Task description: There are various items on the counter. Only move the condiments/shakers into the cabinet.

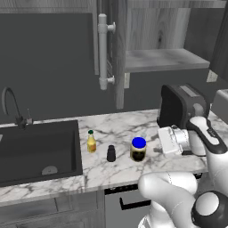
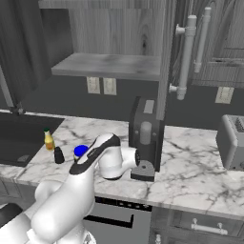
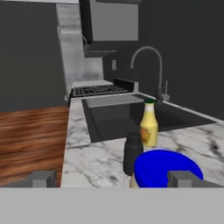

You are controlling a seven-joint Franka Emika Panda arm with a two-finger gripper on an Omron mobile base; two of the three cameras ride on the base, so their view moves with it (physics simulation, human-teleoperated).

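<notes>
On the marble counter [image 1: 120, 173], right of the dark sink [image 1: 35, 151], three small items stand in a row: yellow bottle [image 1: 91, 141] nearest the sink, black shaker [image 1: 111, 153] in the middle, blue-lidded jar [image 1: 138, 149] at the end nearest the arm. All upright, none touching, approx. evenly spaced.

Claw [image 3: 113, 178] is released, jaws spread wide, holding nothing. It sits low at counter level, pointed sideways along the row toward the sink. Hand view: jar [image 3: 164, 168] lies straight ahead, close, slightly off toward one fingertip [image 3: 181, 178], not centred between them. Shaker [image 3: 132, 153] is just behind the jar, bottle [image 3: 149, 122] further on, so all three line up along the approach. Jar's long axis is vertical; jaws are still short of it, at lid height.

Jar looks squat, dark-and-cream body w/ a wide blue lid, probably a firm grip if centred first. Judged: reach phase, nothing moved yet. Risk: pushing too far knocks the jar into the shaker.

Wall cabinet [image 1: 167, 60] stands open above, its shelf bare, beside the black coffee maker [image 1: 180, 109].
</notes>
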